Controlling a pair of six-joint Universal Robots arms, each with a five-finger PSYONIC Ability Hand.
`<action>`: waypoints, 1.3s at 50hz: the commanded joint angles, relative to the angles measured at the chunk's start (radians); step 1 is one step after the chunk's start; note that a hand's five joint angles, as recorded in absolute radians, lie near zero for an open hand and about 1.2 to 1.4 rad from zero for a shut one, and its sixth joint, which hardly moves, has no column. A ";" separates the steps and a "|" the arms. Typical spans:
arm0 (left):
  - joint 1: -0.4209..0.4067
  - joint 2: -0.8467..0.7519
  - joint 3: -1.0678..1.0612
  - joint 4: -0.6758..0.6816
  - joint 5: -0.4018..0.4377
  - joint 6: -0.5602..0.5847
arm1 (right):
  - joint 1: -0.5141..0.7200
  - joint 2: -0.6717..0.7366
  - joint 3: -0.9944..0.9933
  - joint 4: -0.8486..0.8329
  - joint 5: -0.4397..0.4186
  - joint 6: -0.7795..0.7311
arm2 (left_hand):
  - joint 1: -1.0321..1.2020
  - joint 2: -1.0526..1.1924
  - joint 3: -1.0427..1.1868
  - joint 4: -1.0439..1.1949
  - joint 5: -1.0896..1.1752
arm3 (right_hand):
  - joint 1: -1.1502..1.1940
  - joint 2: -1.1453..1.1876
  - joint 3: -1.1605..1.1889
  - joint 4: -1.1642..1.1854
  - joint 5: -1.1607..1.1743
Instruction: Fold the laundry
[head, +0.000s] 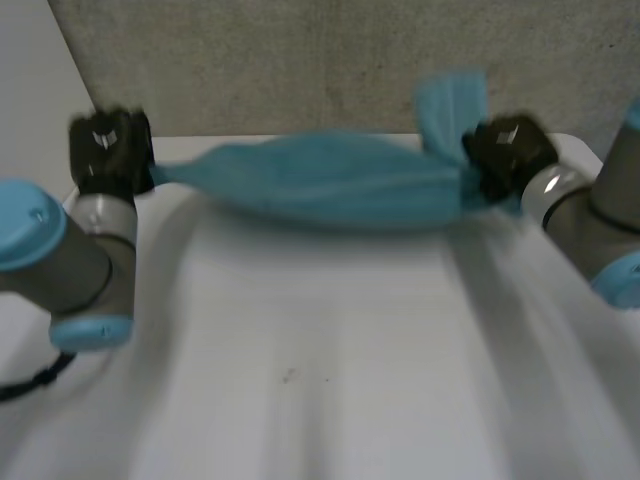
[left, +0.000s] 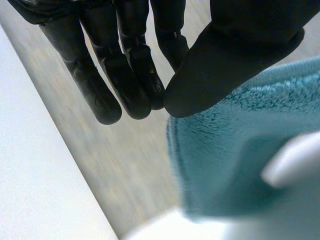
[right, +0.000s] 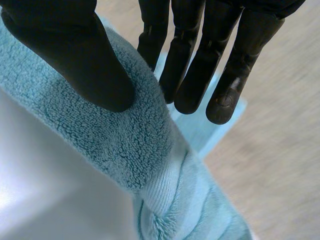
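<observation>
A teal towel (head: 330, 180) hangs stretched between my two hands above the far part of the white table (head: 330, 370), sagging in the middle. My left hand (head: 110, 150) pinches its left end; in the left wrist view the thumb (left: 235, 55) presses the towel (left: 240, 160) against the fingers (left: 125, 75). My right hand (head: 505, 155) grips the right end, with a loose flap sticking up above it. In the right wrist view the thumb (right: 75, 55) lies on the bunched towel (right: 140, 150) and the fingers (right: 200, 60) reach behind it.
A grey speckled wall (head: 330, 60) rises behind the table's far edge. Both arms reach in from the sides, the left arm (head: 60, 260) near the table's left edge and the right arm (head: 600, 220) at the right edge.
</observation>
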 joint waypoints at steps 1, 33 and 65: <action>-0.016 -0.005 -0.145 0.001 0.004 0.000 | 0.000 0.169 0.056 0.007 0.003 0.007 | 0.198 0.178 0.180 0.179 0.184 | 0.455 0.216 0.211 0.200 0.251; 0.021 0.047 -0.153 0.000 0.002 -0.001 | -0.330 -0.078 0.326 0.190 -0.184 0.297 | 0.198 0.178 0.180 0.179 0.184 | -0.381 -0.620 -0.625 -0.636 -0.584; 0.029 0.046 -0.153 0.000 0.004 -0.001 | -0.325 0.148 0.299 -0.075 -0.193 0.170 | 0.198 0.178 0.180 0.179 0.184 | -0.020 -0.259 -0.264 -0.275 -0.224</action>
